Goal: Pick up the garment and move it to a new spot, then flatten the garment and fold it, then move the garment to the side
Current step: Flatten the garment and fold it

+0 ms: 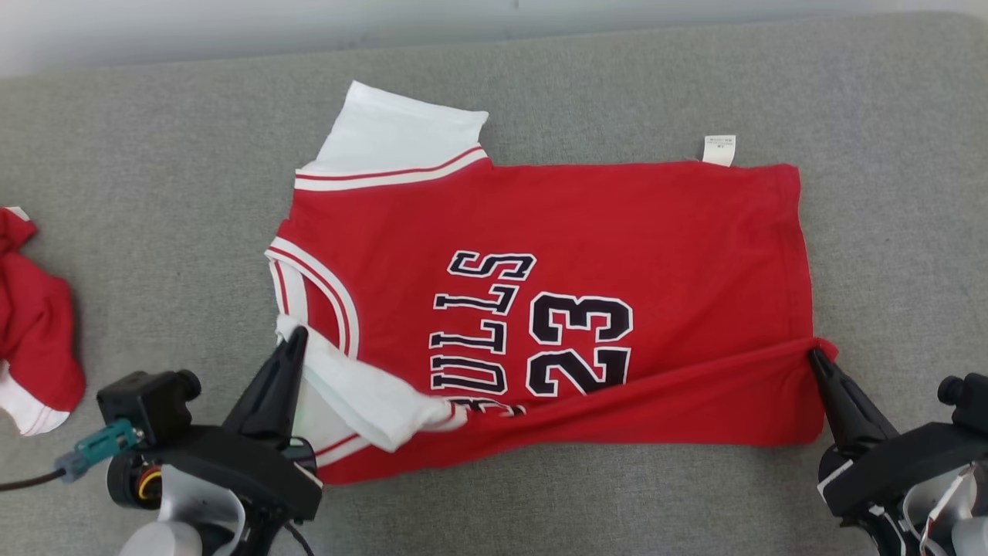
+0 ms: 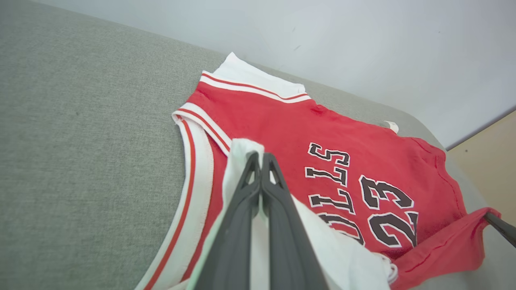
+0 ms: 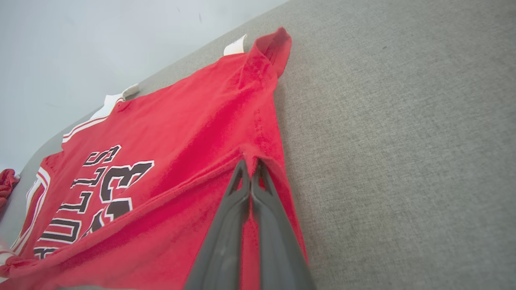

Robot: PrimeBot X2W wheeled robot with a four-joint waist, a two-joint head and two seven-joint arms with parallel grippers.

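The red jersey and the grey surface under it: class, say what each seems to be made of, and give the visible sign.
The red jersey looks like a soft, matte knit fabric, perhaps cotton: it drapes, creases and rises in a limp ridge along its near edge. The grey surface looks like matte woven upholstery cloth: the right wrist view shows a fine speckled weave.

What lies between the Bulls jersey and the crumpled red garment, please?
Bare grey upholstery, seen in the head view, separates the Bulls jersey from the crumpled red garment.
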